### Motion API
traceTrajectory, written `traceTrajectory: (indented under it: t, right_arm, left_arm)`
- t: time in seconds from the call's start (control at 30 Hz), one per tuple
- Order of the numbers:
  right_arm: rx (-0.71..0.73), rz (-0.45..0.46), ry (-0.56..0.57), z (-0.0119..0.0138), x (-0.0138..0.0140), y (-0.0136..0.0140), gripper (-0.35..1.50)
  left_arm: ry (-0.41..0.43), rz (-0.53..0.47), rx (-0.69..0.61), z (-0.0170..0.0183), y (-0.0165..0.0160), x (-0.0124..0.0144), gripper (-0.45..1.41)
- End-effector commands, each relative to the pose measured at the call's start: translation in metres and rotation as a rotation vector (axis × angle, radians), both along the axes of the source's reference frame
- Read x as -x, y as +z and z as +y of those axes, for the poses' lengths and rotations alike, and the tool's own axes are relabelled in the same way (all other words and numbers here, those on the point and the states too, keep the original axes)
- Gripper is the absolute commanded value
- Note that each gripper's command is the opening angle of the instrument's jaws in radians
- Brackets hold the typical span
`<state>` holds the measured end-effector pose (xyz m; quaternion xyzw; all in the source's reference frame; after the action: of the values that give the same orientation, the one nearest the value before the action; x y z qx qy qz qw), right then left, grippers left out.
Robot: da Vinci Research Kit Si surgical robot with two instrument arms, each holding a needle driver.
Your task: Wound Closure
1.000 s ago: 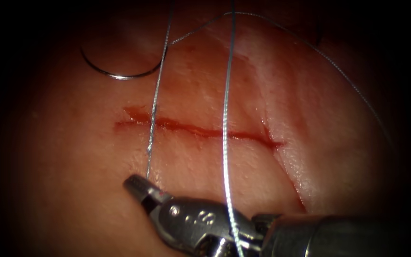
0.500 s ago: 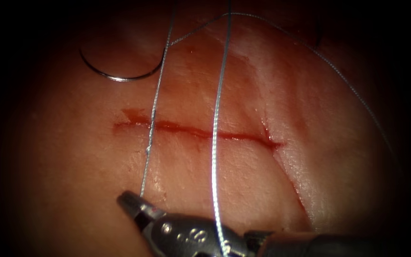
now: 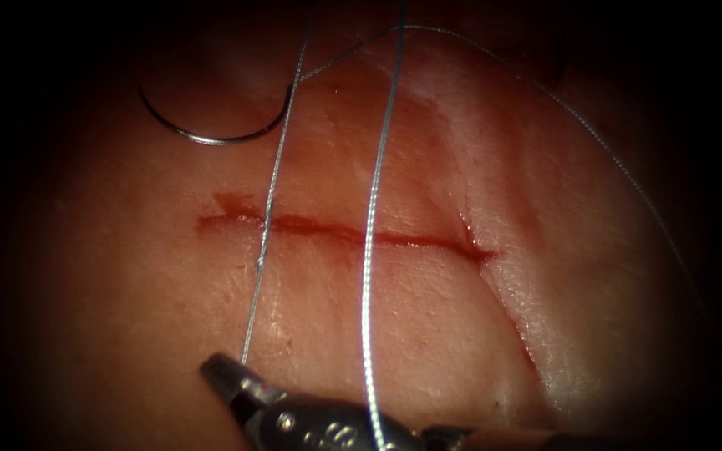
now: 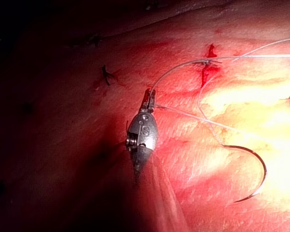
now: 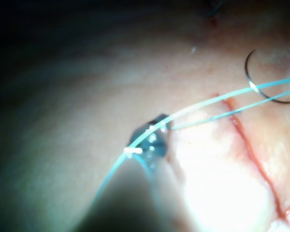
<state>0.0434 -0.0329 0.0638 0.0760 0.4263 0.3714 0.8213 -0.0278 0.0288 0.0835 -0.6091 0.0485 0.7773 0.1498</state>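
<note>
The tissue (image 3: 428,334) looks soft and slick to me, its cut (image 3: 344,231) running across the middle. My right tool (image 3: 236,386) sits below the cut, shaft low and level, fingers clamped on the thread (image 3: 265,234), a fine, limp strand best held near its end. A second strand crosses the cut beside it. The needle (image 3: 211,134), thin and stiff, lies free on the tissue above the cut's left end.

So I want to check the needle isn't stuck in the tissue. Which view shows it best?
The left wrist view: the needle lies whole on the tissue, held by no tool, its curve and tip free. The endoscope view shows the needle dim beyond the cut, left end. The right wrist view shows the needle partly crossed by thread.
</note>
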Motion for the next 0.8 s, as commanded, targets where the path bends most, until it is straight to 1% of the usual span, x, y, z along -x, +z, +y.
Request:
traceTrajectory:
  t: [0.03,0.27,0.3,0.33,0.37,0.4,0.47,0.57,0.6,0.67,0.7,0.73,0.77,0.8]
  right_arm:
    - [-0.001,0.002,-0.002,-0.0005,-0.0007,0.0004,-0.35]
    - [0.011,0.009,0.015,-0.0002,-0.0006,0.0009,-0.35]
    - [0.014,0.01,0.018,-0.0001,-0.0005,0.001,-0.35]
    - [0.033,0.022,0.041,0.0,-0.0003,0.0014,-0.35]
    - [0.033,0.022,0.041,0.0,-0.0003,0.0014,-0.35]
    - [0.039,0.025,0.049,0.0001,-0.0002,0.0015,-0.35]
    - [0.051,0.033,0.056,0.0004,0.0,0.0017,0.0]
    - [0.065,0.035,0.062,0.0008,0.0006,0.0016,0.47]
    - [0.066,0.038,0.064,0.0009,0.0007,0.0015,0.59]
    - [0.069,0.043,0.07,0.0009,0.0012,0.0012,0.71]
    - [0.067,0.045,0.067,0.0009,0.0016,0.0009,0.78]
    - [0.067,0.045,0.067,0.0009,0.0016,0.0009,0.78]
    - [0.066,0.049,0.067,0.0008,0.0023,0.0002,0.89]
    - [0.066,0.049,0.067,0.0008,0.0023,0.0002,0.89]
  left_arm:
    - [0.0,-0.002,0.003,0.0005,0.0005,0.0006,-0.45]
    - [0.001,-0.002,0.006,-0.0004,0.0006,0.0006,-0.45]
    - [0.005,-0.006,0.001,-0.0005,0.0002,0.0007,-0.45]
    - [0.014,-0.013,-0.004,-0.0007,-0.0008,0.0008,-0.45]
    - [0.014,-0.013,-0.004,-0.0007,-0.0008,0.0008,-0.45]
    - [0.025,-0.02,-0.016,-0.0008,-0.0018,0.0009,-0.45]
    - [0.037,-0.036,-0.02,-0.001,-0.0034,0.0012,-0.45]
    - [0.066,-0.07,-0.03,-0.0017,-0.0064,0.0018,-0.45]
    - [0.079,-0.083,-0.041,-0.0021,-0.0076,0.002,-0.45]
    - [0.104,-0.107,-0.055,-0.0029,-0.0092,0.0024,-0.45]
    - [0.13,-0.131,-0.064,-0.0038,-0.0111,0.0028,-0.45]
    - [0.13,-0.131,-0.064,-0.0038,-0.0111,0.0028,-0.45]
    - [0.15,-0.148,-0.068,-0.0046,-0.0126,0.0032,-0.45]
    - [0.15,-0.148,-0.068,-0.0046,-0.0126,0.0032,-0.45]
